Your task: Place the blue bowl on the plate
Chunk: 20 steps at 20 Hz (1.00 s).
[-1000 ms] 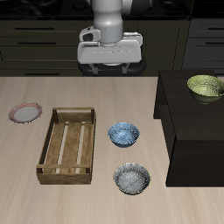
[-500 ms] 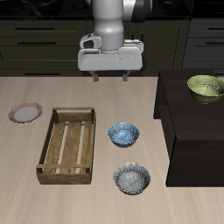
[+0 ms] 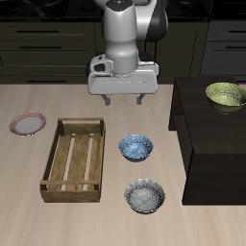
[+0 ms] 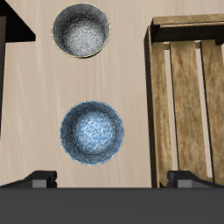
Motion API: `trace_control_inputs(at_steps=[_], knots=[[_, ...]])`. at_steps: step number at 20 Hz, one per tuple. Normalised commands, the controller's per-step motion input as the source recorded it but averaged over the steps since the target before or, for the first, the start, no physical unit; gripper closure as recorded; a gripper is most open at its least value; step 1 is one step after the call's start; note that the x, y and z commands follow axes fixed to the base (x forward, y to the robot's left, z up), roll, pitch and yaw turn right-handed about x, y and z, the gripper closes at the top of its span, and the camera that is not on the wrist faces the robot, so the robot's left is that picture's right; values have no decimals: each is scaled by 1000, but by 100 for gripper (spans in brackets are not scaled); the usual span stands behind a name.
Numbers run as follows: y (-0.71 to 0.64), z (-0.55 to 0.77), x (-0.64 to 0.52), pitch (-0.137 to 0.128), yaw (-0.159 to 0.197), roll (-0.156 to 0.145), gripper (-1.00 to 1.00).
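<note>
Hovering tool [image 3: 124, 97] jaws spread, empty, above blue bowl [image 3: 135, 146] to line up grab | plate [image 3: 28, 124] waits past crate [image 3: 74, 159]

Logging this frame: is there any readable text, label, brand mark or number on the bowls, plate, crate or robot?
None. No writing shows on the blue bowl, the grey speckled bowl, the green bowl, the plate, the wooden crate or the gripper in either view.
</note>
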Motion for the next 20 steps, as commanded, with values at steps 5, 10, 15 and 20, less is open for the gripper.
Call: trace_control_inputs(at_steps=[5, 10, 15, 20], knots=[[23, -291, 64, 41, -18, 4, -100], [1, -343, 63, 39, -17, 12, -100], [77, -331, 81, 55, -14, 12, -100], [29, -259, 51, 32, -2, 11, -100]])
